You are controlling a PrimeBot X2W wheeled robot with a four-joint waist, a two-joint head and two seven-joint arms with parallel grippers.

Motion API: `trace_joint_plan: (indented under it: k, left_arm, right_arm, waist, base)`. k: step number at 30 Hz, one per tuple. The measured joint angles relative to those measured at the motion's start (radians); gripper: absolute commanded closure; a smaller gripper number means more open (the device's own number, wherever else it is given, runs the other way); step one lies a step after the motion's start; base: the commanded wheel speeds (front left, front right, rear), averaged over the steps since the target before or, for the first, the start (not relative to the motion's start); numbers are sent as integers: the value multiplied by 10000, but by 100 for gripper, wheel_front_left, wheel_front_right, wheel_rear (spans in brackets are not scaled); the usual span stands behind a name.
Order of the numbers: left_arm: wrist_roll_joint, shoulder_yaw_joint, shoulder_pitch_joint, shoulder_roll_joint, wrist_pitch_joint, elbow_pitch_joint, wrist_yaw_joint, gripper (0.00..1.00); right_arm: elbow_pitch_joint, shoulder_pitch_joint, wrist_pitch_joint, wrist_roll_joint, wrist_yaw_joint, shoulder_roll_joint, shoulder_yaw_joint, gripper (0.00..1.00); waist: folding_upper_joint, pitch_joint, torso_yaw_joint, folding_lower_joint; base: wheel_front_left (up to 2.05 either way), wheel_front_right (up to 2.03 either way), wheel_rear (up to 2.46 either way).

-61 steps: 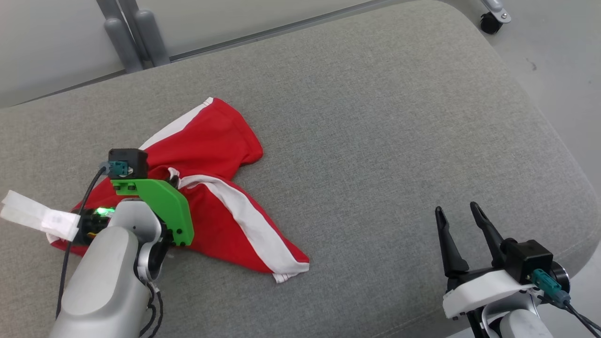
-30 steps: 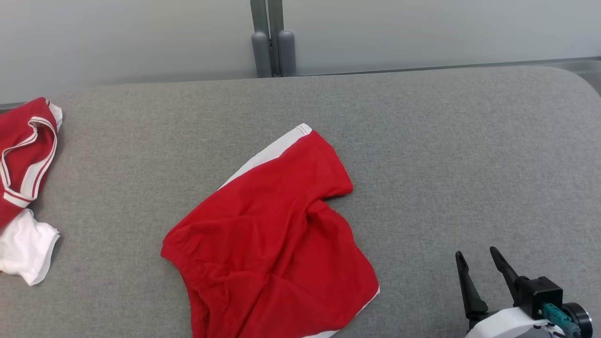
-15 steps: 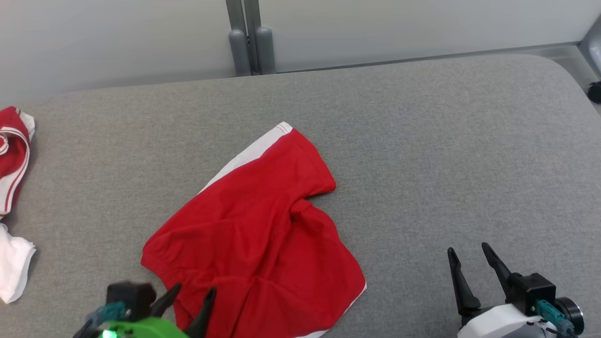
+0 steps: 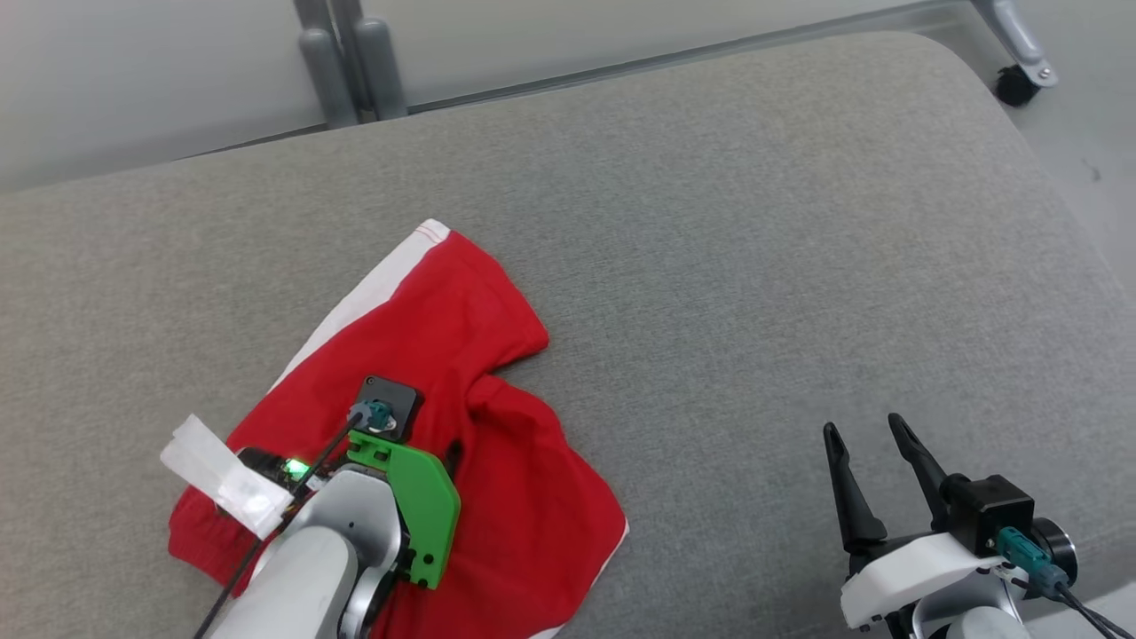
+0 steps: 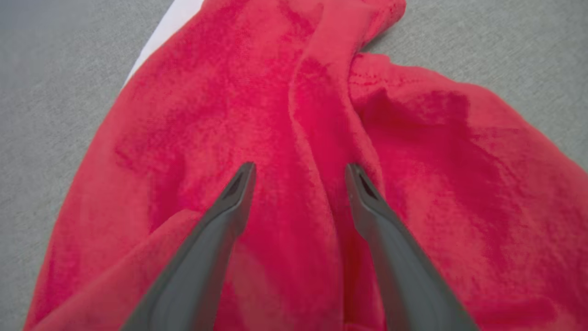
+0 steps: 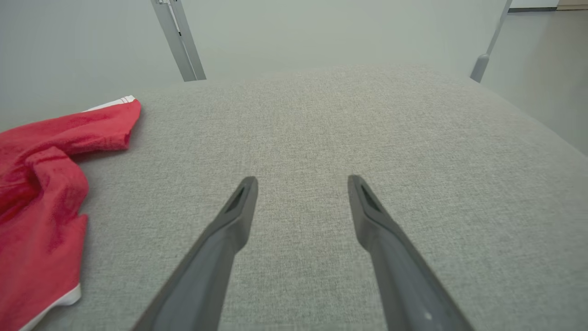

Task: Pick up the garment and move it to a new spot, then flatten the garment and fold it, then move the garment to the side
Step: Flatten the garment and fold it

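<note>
step: flatten garment (image 4: 461,302) | jaws: spread on left gripper (image 5: 298,169) over middle ridge, spread on right gripper (image 4: 863,426) | advice: pinch hem corners, not bunched middle; pull outward low

Grey fabric cushion (image 4: 754,222), rounded corner; red garment (image 4: 444,311) with white stripe lying rumpled on it.

The garment (image 4: 479,319) is bright red with a white stripe down 1 side, and thin red lines cross that stripe at the hem. The cushion (image 4: 754,266) is a mottled grey weave. The left gripper (image 5: 298,172) has dark grey fingers and a green bracket (image 4: 426,510), while the right gripper (image 4: 863,424) has black fingers, a white bracket (image 4: 914,559) and a teal connector (image 4: 1021,543).
</note>
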Motion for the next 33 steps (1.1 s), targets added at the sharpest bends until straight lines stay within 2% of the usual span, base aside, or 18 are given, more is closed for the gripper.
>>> trace_joint_plan:
  k: [4, 9, 10, 13, 18, 20, 27, 33]
  left_arm:
    - [-320, 12, -242, -353, -291, 719, -190, 0]
    - [-345, 2, -351, -370, -487, 1308, -240, 0]
    - [-324, -4, -392, -366, -566, 1448, -198, 100]
    - [-203, -56, -532, -326, -970, 1852, -226, 100]
    - [100, 82, -911, -366, -2642, 2362, -100, 100]
    - [316, 50, -1245, -401, -3124, 2648, -27, 100]
    - [867, -96, -2779, -447, -4424, 3935, -171, 100]
    - [1220, -36, -3765, -383, -5275, 5545, 255, 100]
  right_arm:
    - [13, 40, 0, 2, 0, 40, -207, 0]
    - [17, 139, 2, 2, 0, 67, -263, 0]
    - [17, 139, 0, 2, 0, 69, -265, 0]
    - [33, 96, 0, 4, 0, 96, -226, 0]
    - [12, -152, 0, 46, 0, 146, -144, 0]
    - [15, -155, 0, 98, 0, 150, -119, 0]
    - [98, -284, 0, 104, 0, 163, -88, 0]
    - [221, -274, 0, 134, 0, 192, -21, 0]
  waist:
    - [0, 105, -510, 0]
    - [0, 170, -917, 0]
    - [0, 179, -972, 0]
    - [0, 203, -1082, 0]
    - [0, 251, -1264, 0]
    - [0, 270, -1343, 0]
    - [0, 379, -1762, 0]
    - [0, 452, -2205, 0]
  base:
    - [0, 0, 0]
    - [0, 0, 0]
    - [0, 0, 0]
    - [0, 0, 0]
    - [0, 0, 0]
    - [0, 0, 0]
    - [0, 0, 0]
    - [0, 0, 0]
